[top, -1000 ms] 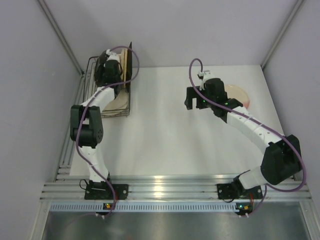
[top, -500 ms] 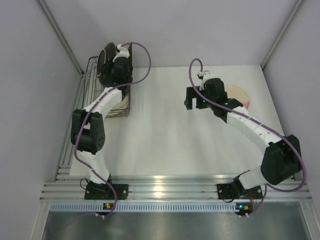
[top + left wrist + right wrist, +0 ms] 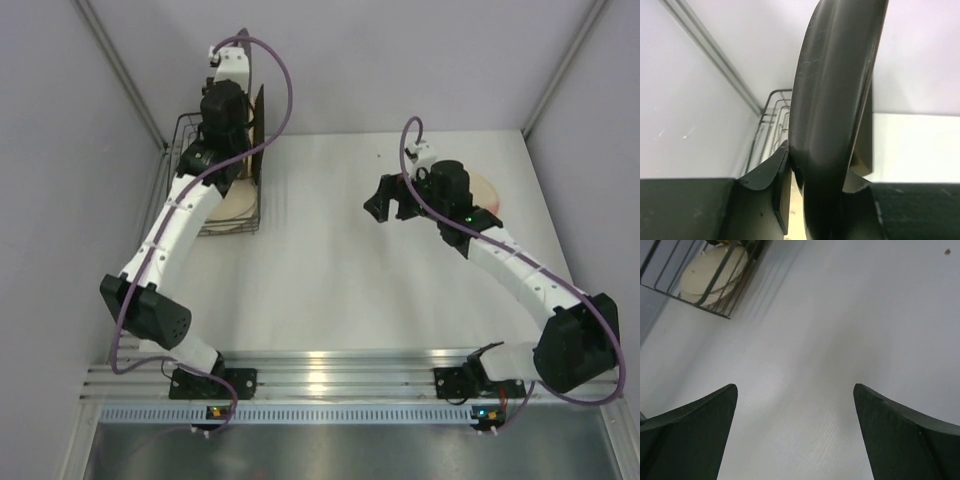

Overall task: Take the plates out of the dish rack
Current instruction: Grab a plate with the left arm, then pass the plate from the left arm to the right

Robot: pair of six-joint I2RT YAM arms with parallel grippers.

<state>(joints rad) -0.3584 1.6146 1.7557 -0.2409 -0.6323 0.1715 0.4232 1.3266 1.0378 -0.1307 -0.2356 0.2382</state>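
Note:
My left gripper [image 3: 233, 138] hangs above the dish rack [image 3: 190, 170], shut on the rim of a dark plate [image 3: 259, 118] held on edge. In the left wrist view that dark plate [image 3: 835, 100] fills the middle, pinched between the two fingers [image 3: 774, 182], and the dish rack's wires [image 3: 771, 117] show below and behind it. Cream plates [image 3: 238, 205] still lean in the rack. My right gripper [image 3: 391, 201] hovers over the middle of the table, open, with only bare table between its fingers [image 3: 700, 425]. A pinkish cream plate [image 3: 485, 187] lies flat behind the right arm.
The rack stands in the far left corner against the wall and the left frame rail [image 3: 150, 210]. The right wrist view catches the rack's corner [image 3: 695, 287] and a cream plate [image 3: 710, 270] inside. Walls close in the table on three sides.
The left arm has stretched up and lifted the dark plate out of the rack. The right gripper has drifted slightly right and turned, staying open.

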